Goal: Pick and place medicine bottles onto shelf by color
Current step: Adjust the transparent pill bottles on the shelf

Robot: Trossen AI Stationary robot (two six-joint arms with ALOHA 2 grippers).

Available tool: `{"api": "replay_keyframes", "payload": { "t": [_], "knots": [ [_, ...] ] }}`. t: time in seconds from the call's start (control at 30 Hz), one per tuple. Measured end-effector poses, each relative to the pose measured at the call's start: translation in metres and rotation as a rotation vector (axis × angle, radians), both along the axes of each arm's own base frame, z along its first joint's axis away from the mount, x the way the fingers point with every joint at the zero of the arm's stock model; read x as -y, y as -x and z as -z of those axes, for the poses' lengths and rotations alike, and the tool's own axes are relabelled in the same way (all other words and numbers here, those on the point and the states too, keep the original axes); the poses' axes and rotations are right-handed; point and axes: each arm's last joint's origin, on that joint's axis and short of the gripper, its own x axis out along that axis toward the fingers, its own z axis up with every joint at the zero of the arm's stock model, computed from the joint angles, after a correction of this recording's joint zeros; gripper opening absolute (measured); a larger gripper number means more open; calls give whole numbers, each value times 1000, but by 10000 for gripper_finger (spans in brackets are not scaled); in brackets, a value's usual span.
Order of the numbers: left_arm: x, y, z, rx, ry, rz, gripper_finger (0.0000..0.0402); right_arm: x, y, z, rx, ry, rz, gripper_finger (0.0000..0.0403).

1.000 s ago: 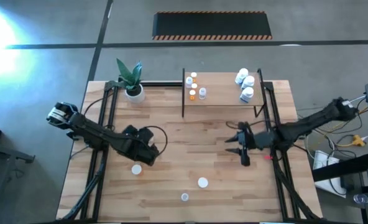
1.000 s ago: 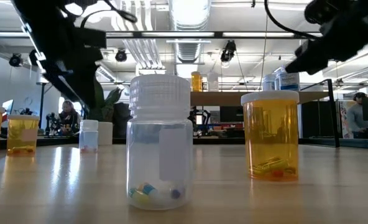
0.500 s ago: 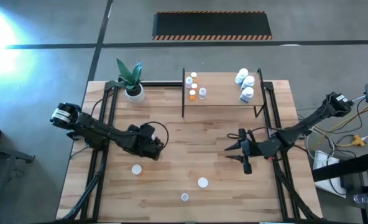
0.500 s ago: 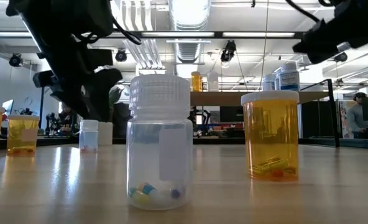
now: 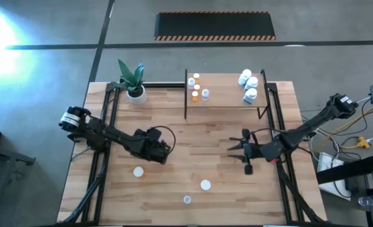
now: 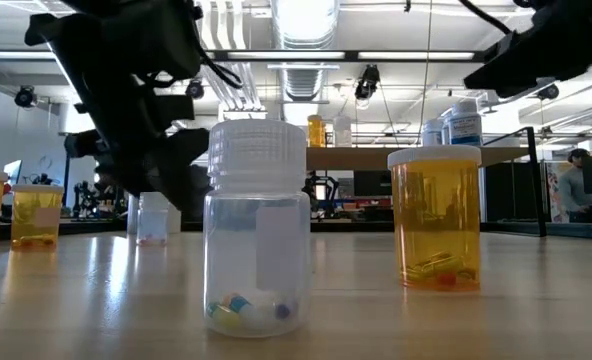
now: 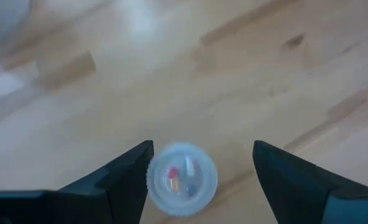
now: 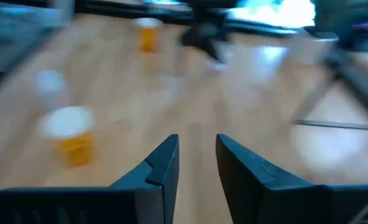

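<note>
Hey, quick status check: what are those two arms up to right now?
Left gripper open, straddling a clear bottle, not gripping. Right gripper empty over bare table. Five bottles off the shelf. Nothing blocking.

Orange bottle (image 6: 436,218) and clear bottle (image 6: 257,228), both white-capped, on pale wooden tabletop (image 5: 199,157).

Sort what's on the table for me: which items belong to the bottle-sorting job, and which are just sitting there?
Job items:
- white-capped medicine bottles loose on the table
- orange and white bottles already on the shelf
- light-wood shelf with black posts
- clear bottle between the left gripper fingers

Just lying about:
- green plant in a white pot
</note>
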Motion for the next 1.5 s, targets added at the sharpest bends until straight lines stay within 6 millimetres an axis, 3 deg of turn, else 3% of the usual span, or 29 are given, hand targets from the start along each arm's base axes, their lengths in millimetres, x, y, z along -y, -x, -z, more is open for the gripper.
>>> {"api": "replay_keyframes", "payload": {
  "t": [0.17,0.33,0.5,0.6,0.77,0.93,1.17,1.5],
  "knots": [
    [-3,-5,-18,25,-87,51,257,17,-13,-2,90,198,338,87],
    [-11,-8,-41,46,-230,82,257,48,-42,-29,147,257,219,102],
    [-21,-11,-65,42,-471,85,257,100,-70,-55,120,207,179,130],
    [-30,-13,-75,44,-531,72,257,137,-87,-65,48,172,218,151],
    [-52,-17,-80,-14,-597,77,257,189,-114,-77,-83,158,264,193],
    [-76,-21,-88,-93,-648,75,257,224,-131,-95,-156,170,305,231],
    [-82,-23,-90,-125,-671,86,257,244,-132,-93,-258,47,234,252],
    [-82,-24,-90,-127,-675,92,257,245,-126,-88,-285,19,254,219]
  ]
}}
